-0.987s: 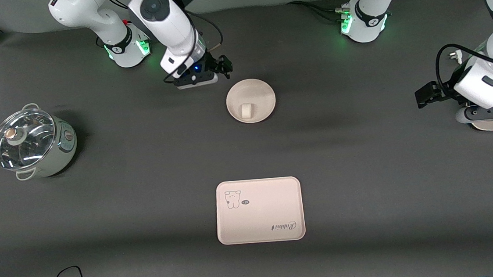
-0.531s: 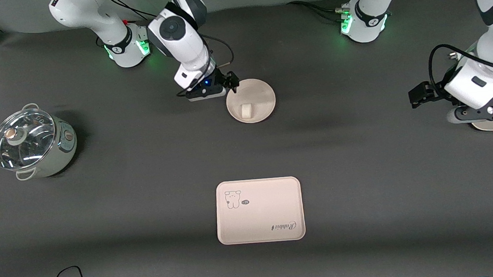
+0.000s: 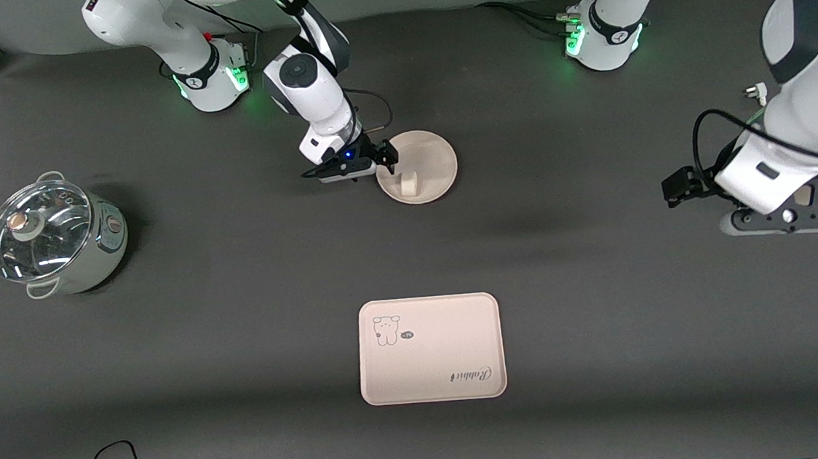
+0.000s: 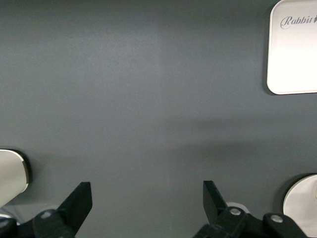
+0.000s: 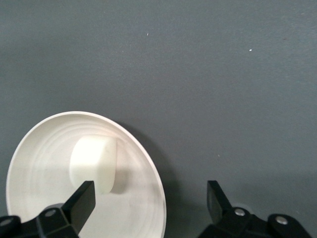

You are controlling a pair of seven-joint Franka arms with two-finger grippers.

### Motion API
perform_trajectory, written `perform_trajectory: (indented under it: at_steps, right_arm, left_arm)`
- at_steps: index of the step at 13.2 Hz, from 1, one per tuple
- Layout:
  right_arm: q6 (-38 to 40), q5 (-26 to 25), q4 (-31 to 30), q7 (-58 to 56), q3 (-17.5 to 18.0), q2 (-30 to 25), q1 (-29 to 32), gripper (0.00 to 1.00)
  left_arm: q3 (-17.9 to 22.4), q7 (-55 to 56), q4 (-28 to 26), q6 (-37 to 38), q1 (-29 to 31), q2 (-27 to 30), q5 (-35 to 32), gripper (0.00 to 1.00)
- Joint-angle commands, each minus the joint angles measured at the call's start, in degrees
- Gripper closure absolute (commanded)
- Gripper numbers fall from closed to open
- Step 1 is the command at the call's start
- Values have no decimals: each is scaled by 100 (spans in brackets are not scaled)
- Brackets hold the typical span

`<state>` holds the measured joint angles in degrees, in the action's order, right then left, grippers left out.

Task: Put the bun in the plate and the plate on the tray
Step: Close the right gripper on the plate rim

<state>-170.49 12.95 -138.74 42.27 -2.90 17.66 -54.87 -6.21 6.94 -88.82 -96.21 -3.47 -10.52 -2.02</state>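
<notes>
A shiny pot [image 3: 53,237] with a glass lid sits at the right arm's end of the table. Next comes the right gripper [image 3: 383,157], down low at the edge of the plate [image 3: 432,156]. Its fingers [image 5: 81,201] are spread wide, one over the plate and one over the dark table [image 3: 240,308] just beside it, holding nothing. The little white bun [image 3: 408,183] lies in the plate. The tray [image 3: 431,349] with the animal drawing sits nearer the front camera, well apart from the plate. The left gripper [image 3: 674,187] hangs over the left arm's end of the table, fingers [image 4: 79,198] open wide and holding nothing.
</notes>
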Motion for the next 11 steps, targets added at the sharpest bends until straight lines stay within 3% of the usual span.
perform_trajectory:
  at_steps: [1,10,11]
  right_arm:
    - [-432,286,22,-52,9,291,-112,0]
    - [-609,401,14,-52,79,511,-226,0]
    - [-574,401,22,-52,79,493,-218,8]
  left_arm:
    - [32,79,-13,32,-48,24,-18,0]
    - [41,-26,-4,50,-13,59,-44,0]
    - [41,-26,-4,24,-22,50,-44,0]
